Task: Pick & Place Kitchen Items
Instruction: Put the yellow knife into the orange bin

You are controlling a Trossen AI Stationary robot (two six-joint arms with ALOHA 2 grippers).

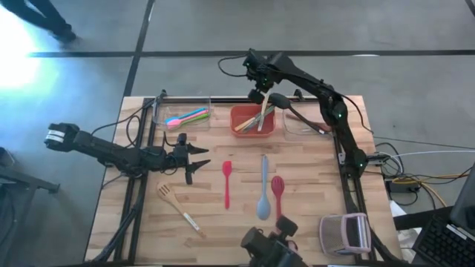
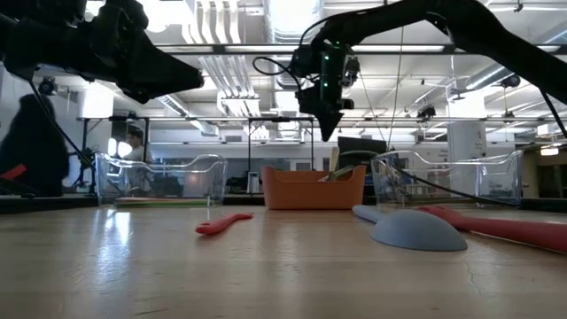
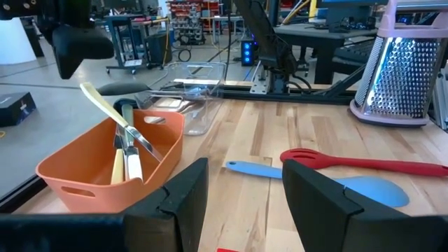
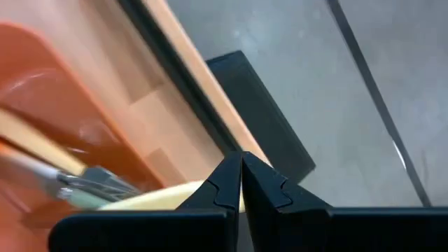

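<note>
My right gripper (image 1: 258, 95) is shut and hangs above the far rim of the orange bin (image 1: 239, 113); it also shows in the low view (image 2: 326, 131) and in its wrist view (image 4: 241, 168). Several utensils lean in the bin, among them a pale-handled one (image 3: 105, 105). My left gripper (image 1: 194, 159) is open and empty above the table's left half (image 3: 241, 203). On the table lie a red spatula (image 1: 227, 184), a blue spoon (image 1: 263, 191), a red spoon (image 1: 277, 189) and a pale wooden slotted spatula (image 1: 178, 208).
A clear bin (image 1: 182, 116) at the far left holds pink, green and blue utensils. Another clear bin (image 1: 304, 122) stands right of the orange one. A metal grater (image 1: 345, 233) stands at the near right corner. A black frame runs along the table's sides.
</note>
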